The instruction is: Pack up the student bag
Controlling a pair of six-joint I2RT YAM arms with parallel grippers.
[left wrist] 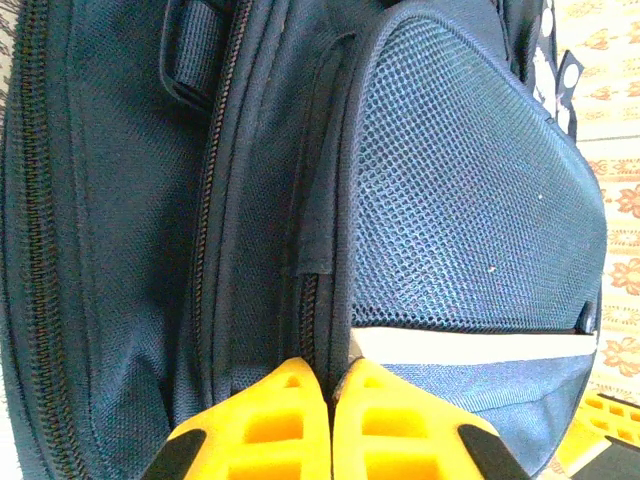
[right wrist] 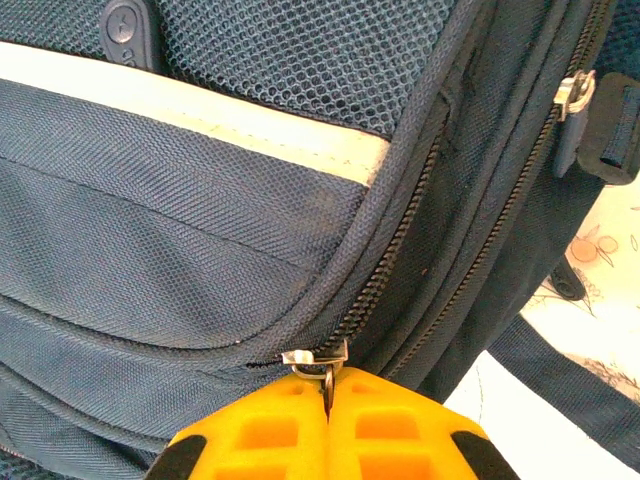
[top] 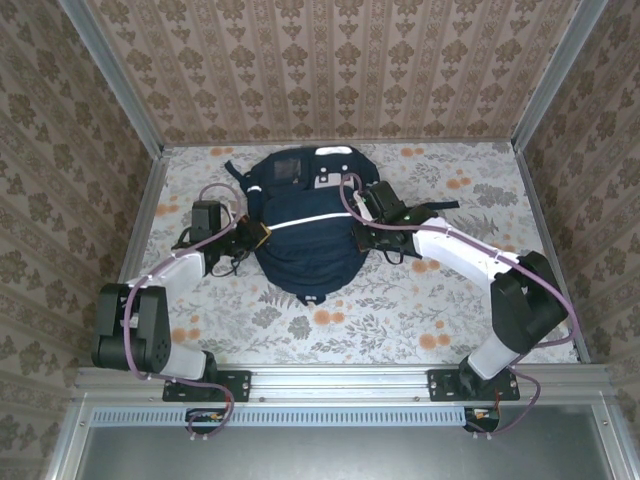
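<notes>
The student bag (top: 305,225), navy with a white stripe, lies in the middle of the table between both arms. My left gripper (top: 262,236) presses against its left side. In the left wrist view, this gripper (left wrist: 330,372) is shut on a navy fabric seam (left wrist: 340,300) beside a closed zipper, just under the mesh pocket (left wrist: 460,190). My right gripper (top: 357,232) is at the bag's right side. There the right gripper (right wrist: 327,378) is shut on the metal zipper pull (right wrist: 318,356) at the lower end of a zipper track (right wrist: 400,235).
The floral tablecloth (top: 450,310) spreads around the bag, with wallpapered walls on three sides. A second metal zipper pull (right wrist: 572,95) sits on the outer track. A dark strap (right wrist: 560,385) trails over the cloth to the bag's right.
</notes>
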